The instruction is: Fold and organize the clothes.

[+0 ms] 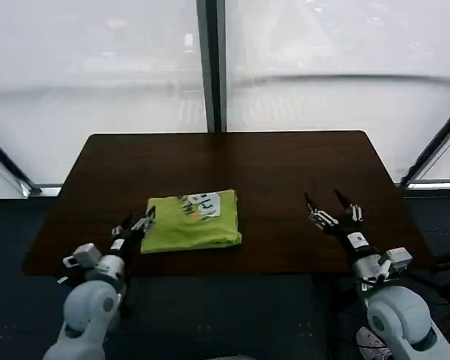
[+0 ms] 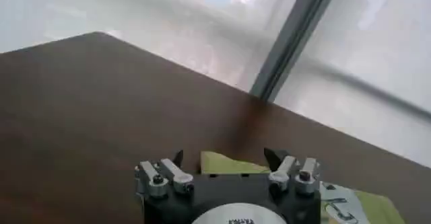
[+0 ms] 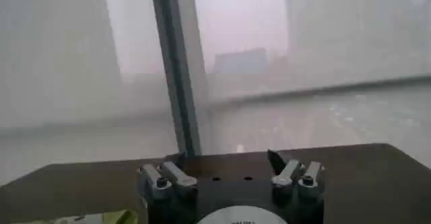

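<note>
While T-shirt (image 1: pixel 193 220) lies folded: worktop (image 1: pixel 285 172) front, left of centre.
Left gripper (image 1: pixel 137 223): fingers apart, at shirt's 9 o'clock edge.
Right gripper (image 1: pixel 330 211): fingers apart, empty, 3 o'clock.

Soft cloth T-shirt (image 1: pixel 191 223); glossy wooden table (image 1: pixel 285 172)

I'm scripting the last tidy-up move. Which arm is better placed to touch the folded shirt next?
Probably the left. The left gripper is open right at the near left edge of the folded shirt. The right gripper, also open, stands over bare table well off to the shirt's right.
</note>
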Action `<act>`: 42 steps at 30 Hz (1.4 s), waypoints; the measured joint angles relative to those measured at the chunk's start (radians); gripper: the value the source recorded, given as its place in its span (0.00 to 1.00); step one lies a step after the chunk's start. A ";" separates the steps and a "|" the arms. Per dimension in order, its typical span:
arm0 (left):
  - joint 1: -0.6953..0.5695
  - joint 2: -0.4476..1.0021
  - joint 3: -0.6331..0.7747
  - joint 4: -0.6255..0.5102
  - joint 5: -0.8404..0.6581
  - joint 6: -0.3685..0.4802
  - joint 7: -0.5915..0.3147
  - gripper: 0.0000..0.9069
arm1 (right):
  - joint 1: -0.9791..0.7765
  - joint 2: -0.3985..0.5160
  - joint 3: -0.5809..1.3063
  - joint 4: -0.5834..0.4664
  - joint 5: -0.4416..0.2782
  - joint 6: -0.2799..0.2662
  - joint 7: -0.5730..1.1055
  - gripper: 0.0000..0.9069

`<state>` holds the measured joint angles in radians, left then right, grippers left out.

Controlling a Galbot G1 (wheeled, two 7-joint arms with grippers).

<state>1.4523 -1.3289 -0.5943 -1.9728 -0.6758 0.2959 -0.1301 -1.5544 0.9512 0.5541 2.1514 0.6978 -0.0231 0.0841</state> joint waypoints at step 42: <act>0.020 -0.116 0.022 0.059 0.127 -0.090 0.027 0.00 | 0.011 -0.020 0.012 0.041 0.053 -0.018 0.011 0.97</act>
<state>1.4718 -1.4452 -0.5721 -1.9142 -0.5492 0.2059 -0.1029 -1.5436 0.9314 0.5658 2.1920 0.7511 -0.0411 0.0948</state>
